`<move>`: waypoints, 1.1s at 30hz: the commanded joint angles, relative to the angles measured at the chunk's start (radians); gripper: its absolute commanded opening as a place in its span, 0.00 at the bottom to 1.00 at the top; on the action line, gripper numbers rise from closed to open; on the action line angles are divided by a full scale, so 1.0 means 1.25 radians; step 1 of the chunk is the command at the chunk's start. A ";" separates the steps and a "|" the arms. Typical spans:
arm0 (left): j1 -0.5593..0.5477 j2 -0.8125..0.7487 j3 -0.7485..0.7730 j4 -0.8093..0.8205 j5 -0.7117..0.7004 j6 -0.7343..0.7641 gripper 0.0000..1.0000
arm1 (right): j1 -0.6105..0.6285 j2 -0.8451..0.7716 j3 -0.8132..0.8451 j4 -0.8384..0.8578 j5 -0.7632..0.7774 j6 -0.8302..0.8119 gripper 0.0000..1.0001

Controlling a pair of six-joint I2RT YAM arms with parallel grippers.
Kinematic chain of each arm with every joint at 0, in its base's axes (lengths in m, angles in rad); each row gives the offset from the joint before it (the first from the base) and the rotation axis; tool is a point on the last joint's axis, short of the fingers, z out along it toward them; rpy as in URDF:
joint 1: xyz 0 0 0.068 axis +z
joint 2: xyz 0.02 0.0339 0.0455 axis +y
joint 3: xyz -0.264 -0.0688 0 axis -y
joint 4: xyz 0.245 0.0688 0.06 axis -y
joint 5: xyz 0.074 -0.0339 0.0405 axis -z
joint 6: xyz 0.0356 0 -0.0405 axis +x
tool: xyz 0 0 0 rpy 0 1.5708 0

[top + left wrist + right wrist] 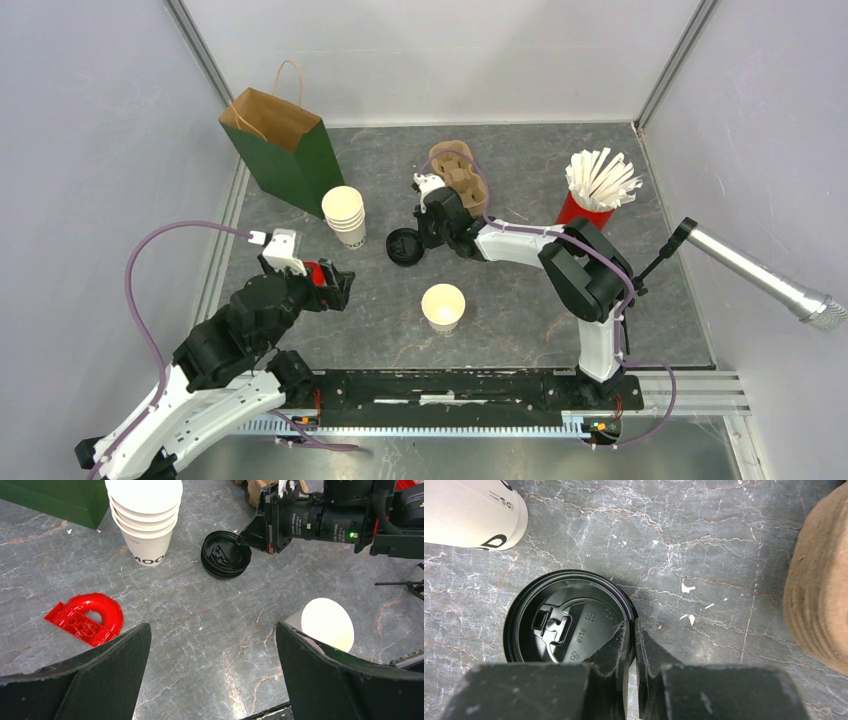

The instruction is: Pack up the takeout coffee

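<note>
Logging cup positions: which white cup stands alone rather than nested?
The single white cup at centre front, open-topped with no lid. The other white cups are nested in one stack beside the green bag, farther back on the left.

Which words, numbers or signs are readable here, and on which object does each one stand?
"MOC": dark letters, cut off, on the bottom cup of the stack of white cups.
On the black lid: small raised marks beside the sip tab, too faint to read surely.
No other readable text.
</note>
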 commanded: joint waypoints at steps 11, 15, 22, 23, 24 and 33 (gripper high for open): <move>-0.002 0.014 -0.002 0.014 -0.015 0.028 1.00 | -0.002 -0.062 0.014 0.013 0.005 -0.022 0.06; -0.001 0.012 -0.002 0.014 -0.015 0.028 1.00 | -0.002 -0.055 0.022 0.008 -0.010 -0.029 0.01; -0.002 0.013 -0.002 0.014 -0.015 0.028 1.00 | -0.002 -0.060 0.034 -0.020 -0.006 -0.057 0.00; -0.001 0.014 -0.001 0.014 -0.015 0.028 1.00 | -0.003 -0.062 0.034 -0.024 -0.005 -0.056 0.00; 0.000 0.014 -0.001 0.014 -0.015 0.028 1.00 | -0.002 -0.064 0.034 -0.026 -0.001 -0.055 0.00; -0.001 0.014 -0.003 0.014 -0.015 0.028 1.00 | -0.005 -0.092 0.027 -0.015 -0.052 -0.002 0.00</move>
